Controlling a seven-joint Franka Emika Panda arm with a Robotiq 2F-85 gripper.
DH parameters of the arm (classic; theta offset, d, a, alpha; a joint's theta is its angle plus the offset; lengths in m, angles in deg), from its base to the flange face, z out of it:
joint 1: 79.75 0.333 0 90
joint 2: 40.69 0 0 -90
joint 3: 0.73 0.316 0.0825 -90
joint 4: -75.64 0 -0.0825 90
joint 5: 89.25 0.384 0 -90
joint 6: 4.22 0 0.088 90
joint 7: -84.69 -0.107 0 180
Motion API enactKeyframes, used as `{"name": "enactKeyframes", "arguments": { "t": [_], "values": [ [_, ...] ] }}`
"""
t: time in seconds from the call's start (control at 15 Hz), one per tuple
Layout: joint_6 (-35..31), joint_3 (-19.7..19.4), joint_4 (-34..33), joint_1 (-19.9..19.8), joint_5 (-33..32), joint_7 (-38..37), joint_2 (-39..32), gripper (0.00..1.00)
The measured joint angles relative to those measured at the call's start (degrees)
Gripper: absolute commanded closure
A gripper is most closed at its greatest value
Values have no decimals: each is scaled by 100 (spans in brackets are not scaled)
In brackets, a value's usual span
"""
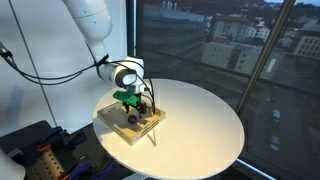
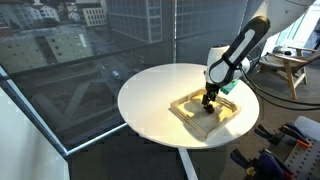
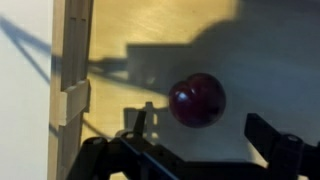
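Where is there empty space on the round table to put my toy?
The big bare patch is the white tabletop between the wooden tray and the window-side edge. In the tray, bare wood lies between its wall and the dark red ball. It is crowded at the ball, under the open gripper.

Daylight comes through the big windows (image 1: 235, 50) and makes the round bench (image 1: 200, 120) bright white. In the wrist view the dark tool (image 3: 205, 135) throws a big shadow on the wooden tray (image 3: 180, 30), and the red ball (image 3: 197, 99) looks soft, maybe a little blurry.
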Motion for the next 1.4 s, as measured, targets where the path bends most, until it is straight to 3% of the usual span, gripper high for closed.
{"name": "enactKeyframes", "arguments": {
  "t": [0.67,0.73,0.8,1.0,1.2,1.4],
  "values": [
    [0,0,-77,5,0,-1,-145,0],
    [0,0,-80,5,0,-1,-151,7],
    [0,0,-81,5,0,-1,-154,28],
    [0,0,-83,5,0,-2,-160,37],
    [0,0,-83,6,0,-2,-161,64],
    [-1,0,-97,7,0,-3,-159,67]
  ]
}}
